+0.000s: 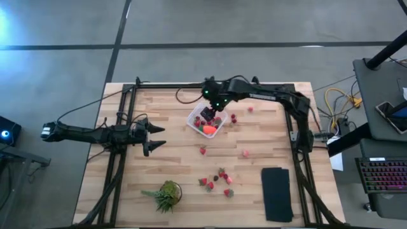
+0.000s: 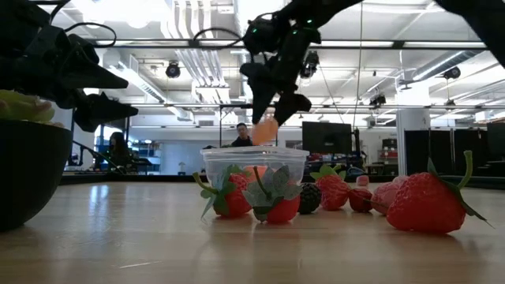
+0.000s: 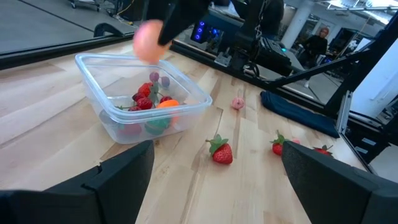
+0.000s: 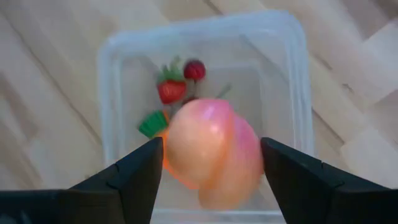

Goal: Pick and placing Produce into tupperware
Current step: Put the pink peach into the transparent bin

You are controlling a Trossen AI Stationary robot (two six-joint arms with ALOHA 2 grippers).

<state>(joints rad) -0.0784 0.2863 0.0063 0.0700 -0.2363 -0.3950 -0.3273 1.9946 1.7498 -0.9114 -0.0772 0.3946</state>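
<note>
The right gripper (image 4: 208, 165) holds the round pink-orange fruit (image 4: 214, 152) across its widest part just above the clear tub (image 4: 292, 74) — smooth, probably light and slippery, so a mid-body hold looks safest — while the left gripper (image 1: 154, 135) waits spread wide beside it.

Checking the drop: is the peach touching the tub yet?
Apart. The low view shows the peach in the right tool, hanging clear above the tub rim.

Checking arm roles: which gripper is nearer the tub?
Right. The right gripper hangs directly over the tub, holding the peach; the left gripper waits open, off to the side.
</note>
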